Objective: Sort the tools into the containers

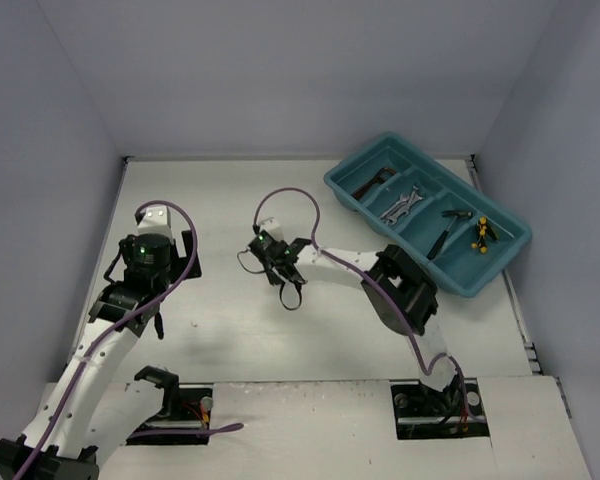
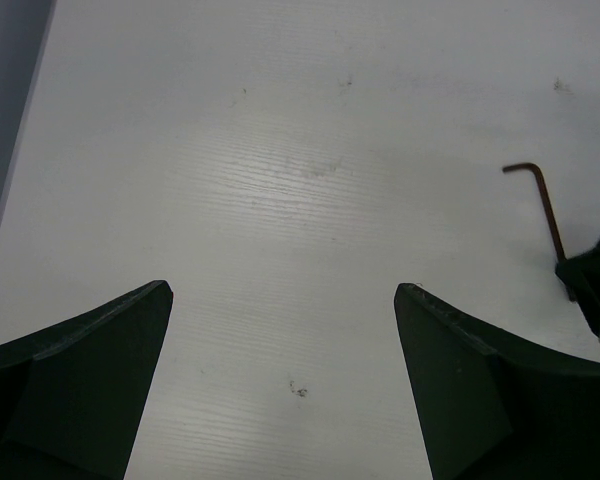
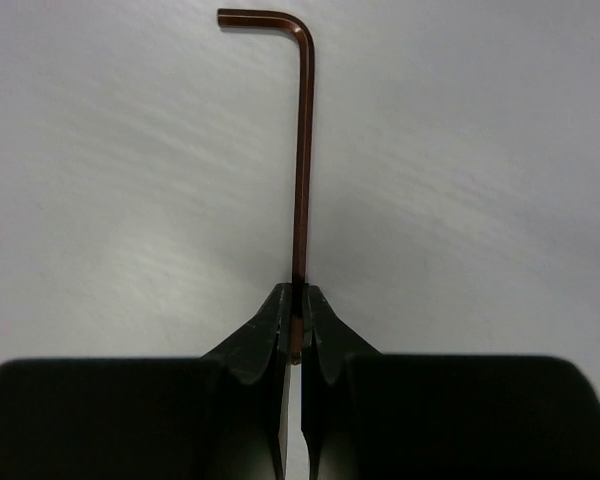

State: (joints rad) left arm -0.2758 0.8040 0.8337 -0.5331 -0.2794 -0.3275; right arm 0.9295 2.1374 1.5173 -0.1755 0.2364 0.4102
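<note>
At the far right, the tray point(image 1: 500, 262) already holds wrenches point(image 1: 405, 203), dark keys point(image 1: 372, 182), a black-handled tool point(image 1: 442, 238) and a yellow one point(image 1: 481, 233) in separate compartments. I see only one hex key point(image 3: 302, 150) left out, at mid-bench point(image 1: 230, 200). My right pincer point(image 3: 298, 300) is pinched on that key's long shank, while the left pincer point(image 2: 282, 288) hangs spread wide over the bench, holding nothing.

Bare table point(image 1: 210, 200) is seen wide open between left gripper point(image 2: 280, 290) and right gripper point(image 3: 298, 292). Left gripper's spread fingers point(image 2: 80, 370) are unobstructed. Hex key point(image 3: 303, 150), pinched in right gripper, is projected ahead. Tray point(image 1: 355, 203) wall is raised far right; compartments are partly filled, spare room possibly narrow.
</note>
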